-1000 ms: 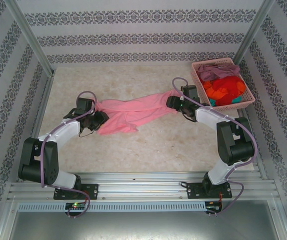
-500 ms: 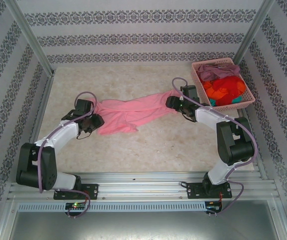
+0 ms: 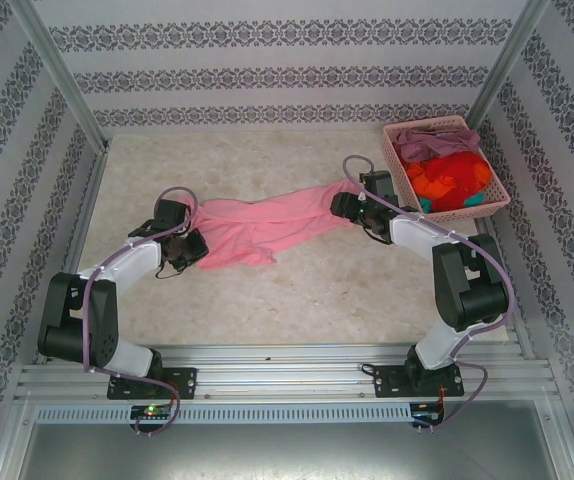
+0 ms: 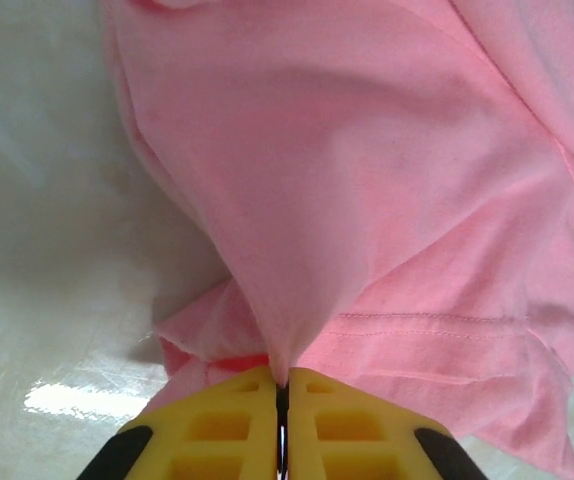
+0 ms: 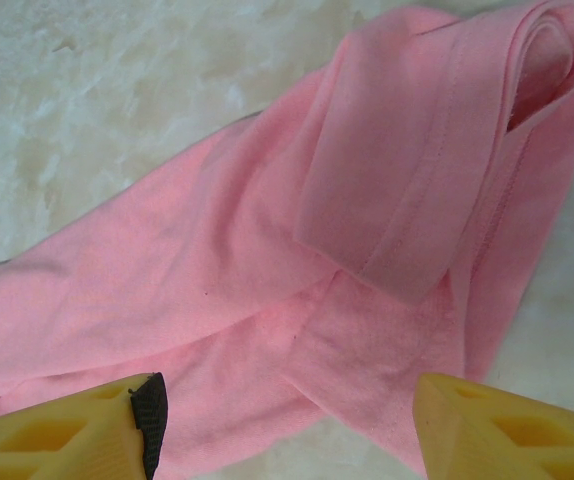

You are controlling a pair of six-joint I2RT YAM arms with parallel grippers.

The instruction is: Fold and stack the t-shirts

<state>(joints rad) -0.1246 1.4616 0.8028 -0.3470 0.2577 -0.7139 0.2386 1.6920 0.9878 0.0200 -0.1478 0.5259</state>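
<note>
A pink shirt (image 3: 267,222) is seen stretched in a rumpled band across the middle of the surface (image 3: 317,290). Its right end is drawn toward the far right corner, where a basket (image 3: 395,150) is loaded with more shirts (image 3: 447,178).

At the left end, a fold of cloth is pinched tight between the left fingers (image 4: 232,425), which are pressed flat together, with the fabric pulled into a cone above them. The right fingers (image 5: 77,430) are spread wide over the other end, with hem and sleeve bunched beneath them, and nothing is gripped there. So the shirt is held by one end only, and the spreading is judged not yet finished.

The risks are plain enough:
- **Dragging:** if the left end is pulled now, the whole shirt may be dragged along the surface rather than opened out, since the right end is not anchored.
- **Caught layers:** if the right fingers are closed where they hover, several layers could be caught at once, and a twisted, doubled shirt would be laid down.
- **Lost grip:** so thin a pinch could also be lost under tension.
</note>
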